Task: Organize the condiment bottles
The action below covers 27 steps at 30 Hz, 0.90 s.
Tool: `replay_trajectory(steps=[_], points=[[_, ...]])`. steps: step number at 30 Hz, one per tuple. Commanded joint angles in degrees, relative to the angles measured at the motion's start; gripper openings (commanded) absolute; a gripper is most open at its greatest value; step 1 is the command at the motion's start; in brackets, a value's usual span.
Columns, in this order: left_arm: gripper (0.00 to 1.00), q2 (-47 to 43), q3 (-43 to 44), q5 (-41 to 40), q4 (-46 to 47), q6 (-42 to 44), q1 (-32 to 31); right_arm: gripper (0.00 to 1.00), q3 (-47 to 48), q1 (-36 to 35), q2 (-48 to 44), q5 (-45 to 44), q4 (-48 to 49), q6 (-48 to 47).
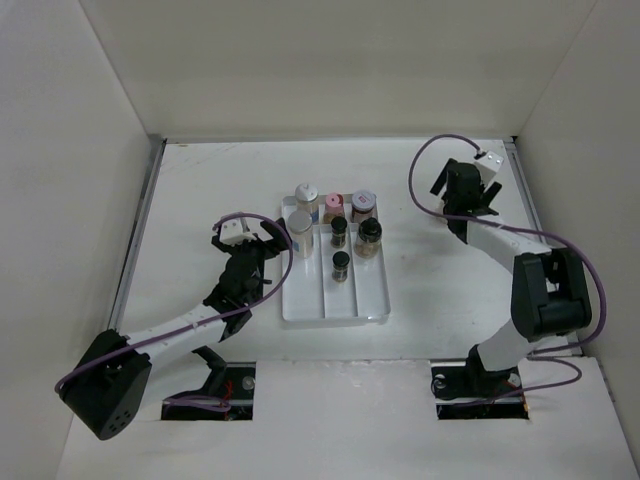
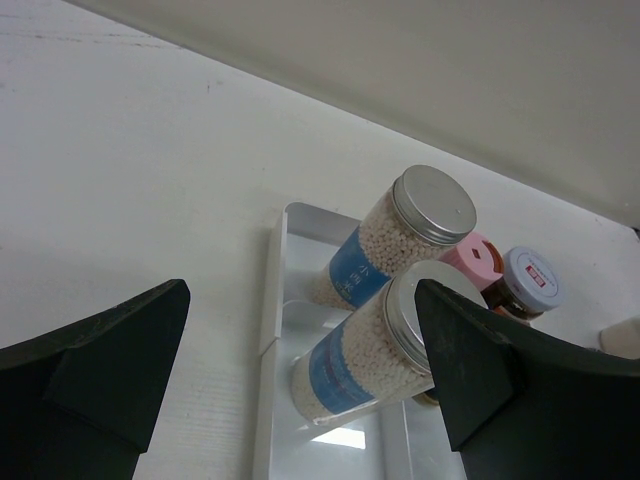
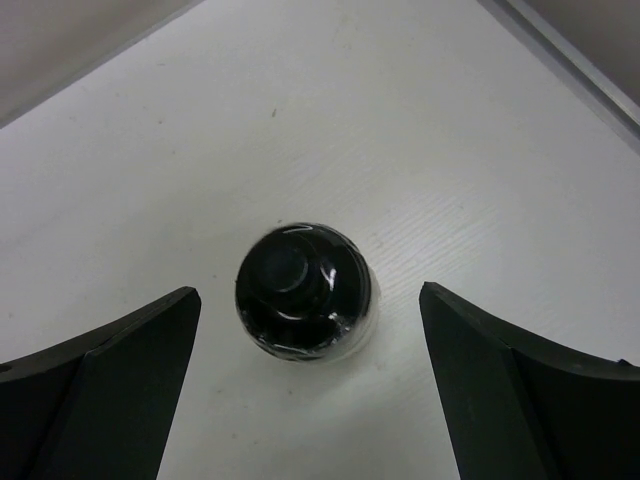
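Several condiment bottles stand at the far end of the white tray (image 1: 352,308): a white-capped one (image 1: 306,193), a pink-capped one (image 1: 334,203), a silver-capped jar (image 1: 301,226) and black-capped ones (image 1: 341,263). My left gripper (image 1: 268,240) is open just left of the tray. Its wrist view shows two silver-lidded jars of white beads (image 2: 352,352) (image 2: 400,235) beyond the open left gripper (image 2: 300,300). My right gripper (image 1: 466,198) hangs at the far right, open, straddling from above a lone black-capped bottle (image 3: 303,290) on the table. The right gripper (image 3: 308,296) does not touch it.
The tray has three long compartments, and their near halves hold nothing. White walls enclose the table on three sides, with a metal rail (image 1: 142,222) along the left edge. The tray's left rim (image 2: 268,330) lies beyond my left fingers.
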<state>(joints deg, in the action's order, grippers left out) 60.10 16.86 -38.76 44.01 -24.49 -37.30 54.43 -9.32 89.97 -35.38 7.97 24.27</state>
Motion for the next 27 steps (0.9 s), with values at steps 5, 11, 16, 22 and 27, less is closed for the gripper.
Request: replay_trajectory(steps=[5, 11, 16, 22, 27], points=[[1.00, -0.07, -0.25, 0.44, 2.84, -0.65, 0.08, 0.93, 4.36, 1.81, 5.12, 6.81, 2.49, 0.16], [1.00, 1.51, 0.28, 0.44, 3.10, -0.82, -0.10, 0.76, 4.10, 2.16, 5.83, 6.11, 2.67, 0.34], [1.00, 1.25, 0.28, 0.71, 3.19, -0.82, -0.10, 0.54, 1.56, 0.50, 2.85, 1.02, 5.47, 0.25], [1.00, -0.68, -0.60, 0.09, 3.19, -0.91, 0.34, 0.52, -3.53, -7.58, -5.93, -1.97, 5.84, 0.95], [1.00, -1.21, -0.43, 0.27, 2.49, -0.91, 0.43, 0.52, -11.52, -15.22, -17.00, -4.87, 2.85, 0.16]])
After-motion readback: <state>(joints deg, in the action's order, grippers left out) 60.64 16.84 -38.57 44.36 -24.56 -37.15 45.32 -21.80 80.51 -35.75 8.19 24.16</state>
